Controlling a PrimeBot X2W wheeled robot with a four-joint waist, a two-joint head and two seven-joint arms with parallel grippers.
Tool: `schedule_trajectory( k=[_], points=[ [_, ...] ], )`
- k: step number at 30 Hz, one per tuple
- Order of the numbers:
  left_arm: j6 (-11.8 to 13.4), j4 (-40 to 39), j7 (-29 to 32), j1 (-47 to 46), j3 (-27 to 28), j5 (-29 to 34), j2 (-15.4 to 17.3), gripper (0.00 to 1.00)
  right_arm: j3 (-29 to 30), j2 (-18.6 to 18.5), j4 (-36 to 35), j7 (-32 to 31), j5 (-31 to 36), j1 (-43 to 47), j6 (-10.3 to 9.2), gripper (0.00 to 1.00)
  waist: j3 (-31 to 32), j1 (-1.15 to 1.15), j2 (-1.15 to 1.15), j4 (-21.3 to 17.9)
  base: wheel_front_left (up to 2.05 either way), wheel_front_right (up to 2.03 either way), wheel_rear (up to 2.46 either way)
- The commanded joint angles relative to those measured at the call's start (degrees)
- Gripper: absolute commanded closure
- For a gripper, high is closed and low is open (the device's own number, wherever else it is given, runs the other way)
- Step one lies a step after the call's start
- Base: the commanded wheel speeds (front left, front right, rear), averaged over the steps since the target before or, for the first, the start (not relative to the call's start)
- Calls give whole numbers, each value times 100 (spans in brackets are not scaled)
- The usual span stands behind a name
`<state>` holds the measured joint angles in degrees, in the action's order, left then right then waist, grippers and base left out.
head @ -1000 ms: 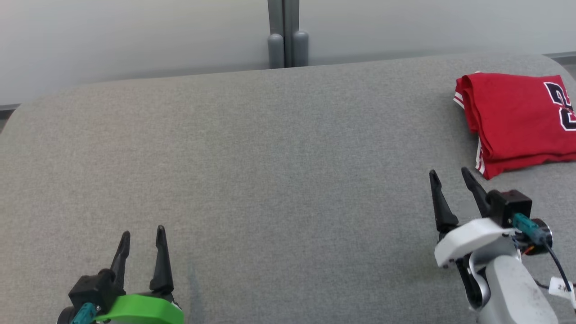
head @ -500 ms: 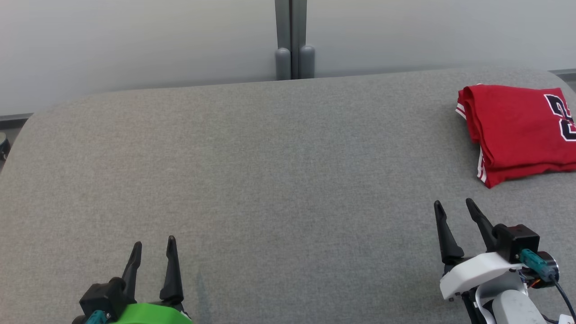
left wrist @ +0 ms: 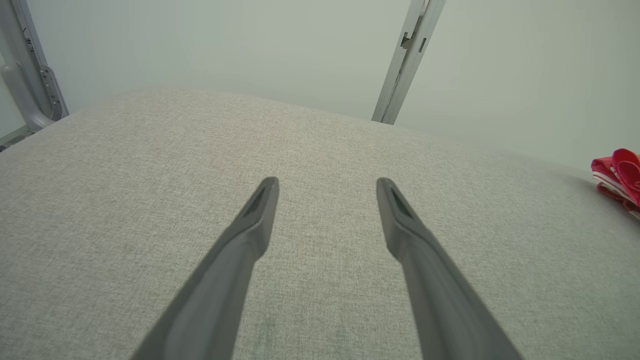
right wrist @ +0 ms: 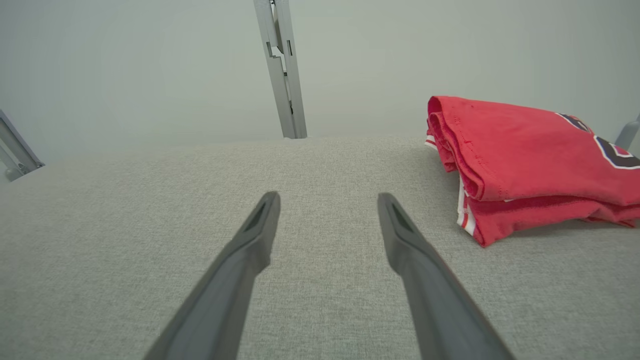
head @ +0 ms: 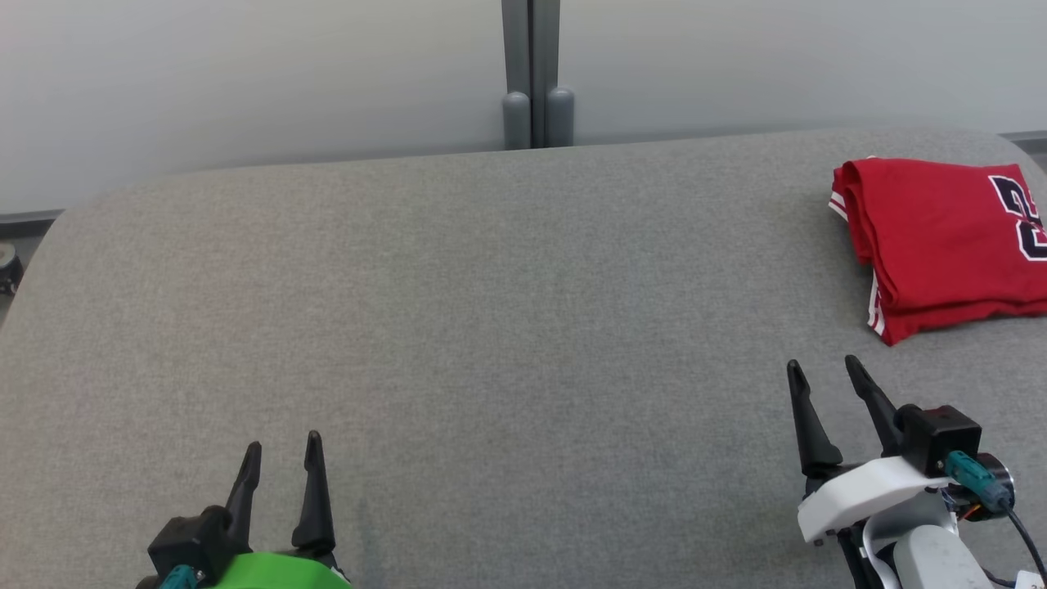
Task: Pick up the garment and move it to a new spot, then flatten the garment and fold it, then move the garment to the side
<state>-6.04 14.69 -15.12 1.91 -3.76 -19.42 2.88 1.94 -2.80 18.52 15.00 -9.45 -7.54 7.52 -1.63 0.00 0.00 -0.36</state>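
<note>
**Red garment (head: pixel 941 237) lies folded ahead of the right pincer (head: pixel 821 361), untouched**

We see the garment folded into a thick stack of layers on the grey fabric-covered counter (head: pixel 491 327); in the head view it sits at the counter's far right and runs off that view's right edge. A dark numeral (head: pixel 1029 209) edged in white shows on its top face; white striped trim (head: pixel 875 307) shows along its left side.

The right pincer sits at the lower right of the head view, its fingers pointing up towards the garment's near corner; a strip of bare counter separates the tips from the cloth. Its two dark fingers stand spread and grasp nothing. In the right wrist view the garment lies ahead and to the right of the fingers, its rolled fold edge turned towards us; none of it is between the fingers.

The left pincer (head: pixel 282 442) sits at the lower left, likewise released and empty; it is well apart from the garment, with most of the counter's width between them. In the left wrist view we make out a small bit of red cloth at the right edge. Neither pincer touches the counter.

Behind the counter a grey post (head: pixel 537 74) stands against a pale wall (head: pixel 245 74).
</note>
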Motion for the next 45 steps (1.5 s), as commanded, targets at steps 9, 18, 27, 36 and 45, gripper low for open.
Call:
schedule_trajectory(
  k=[9, 18, 27, 36, 45],
  points=[
    [-9, 158, 162, -60, 72, -541, -14, 100, 79, 38, 180, -217, -589, 10, 1, 100, 10, 0, 0, 4, 0, 0, 0],
    [-6, 104, 417, -169, 197, -1400, -11, 100, 100, 31, 66, -440, -1584, 42, 0, 100, 22, 0, 0, 6, 0, 0, 0],
    [0, 53, 636, -261, 304, -2139, -9, 100, 137, 24, -9, -645, -2426, 53, 0, 100, 34, 0, 0, 9, 0, 0, 0],
    [4, 10, 839, -345, 401, -2822, -7, 100, 181, 17, -67, -845, -3203, 51, -1, 100, 45, 0, 0, 11, 0, 0, 0],
    [8, -24, 1018, -415, 491, -3430, -4, 100, 221, 11, -116, -1022, -3892, 47, -1, 100, 57, 0, 0, 13, 0, 0, 0]
  ],
)
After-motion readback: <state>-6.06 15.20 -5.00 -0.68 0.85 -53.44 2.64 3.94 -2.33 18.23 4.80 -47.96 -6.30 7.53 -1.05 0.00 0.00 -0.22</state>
